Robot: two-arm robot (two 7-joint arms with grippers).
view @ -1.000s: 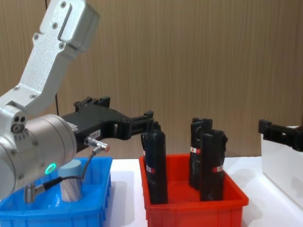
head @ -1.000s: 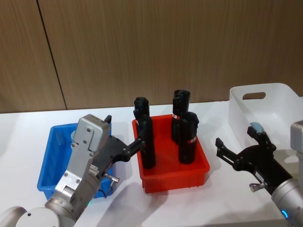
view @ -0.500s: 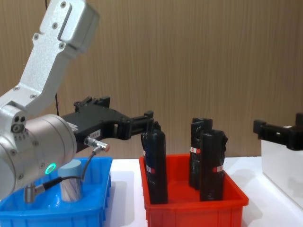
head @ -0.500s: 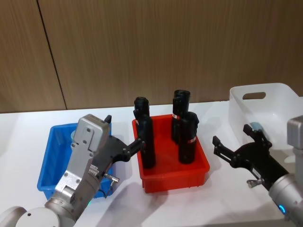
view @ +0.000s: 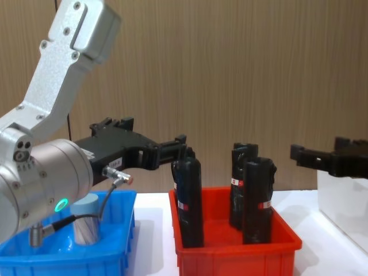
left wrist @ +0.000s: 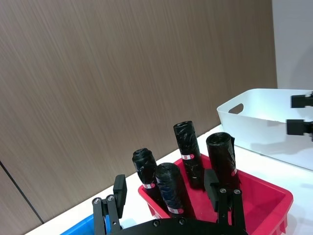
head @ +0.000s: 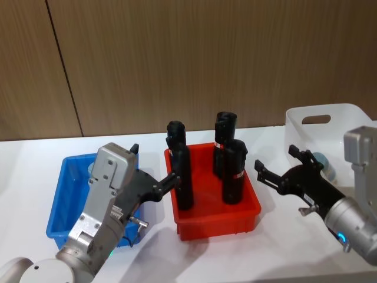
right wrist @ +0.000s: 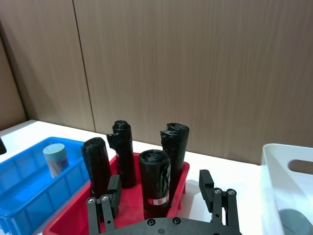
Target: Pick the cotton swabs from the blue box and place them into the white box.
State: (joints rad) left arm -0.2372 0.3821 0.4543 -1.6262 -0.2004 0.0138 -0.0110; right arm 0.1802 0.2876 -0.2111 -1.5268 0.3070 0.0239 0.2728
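One cotton swab jar (view: 86, 225) with a grey-blue lid stands in the blue box (head: 63, 197), also seen from the right wrist (right wrist: 55, 157). Another jar (head: 321, 160) rests inside the white box (head: 318, 127). My left gripper (head: 153, 164) hovers open and empty over the blue box's right side, its fingers pointing toward the red bin. My right gripper (head: 276, 160) hangs open and empty between the red bin and the white box, above the table.
A red bin (head: 250, 215) in the middle holds several tall rolls of black plastic bags with red-white labels, standing well above its rim. A wooden wall runs behind the white table (head: 235, 259).
My right gripper has swung left, away from the white box and toward the red bin, still open. The left arm and the jars have not moved.
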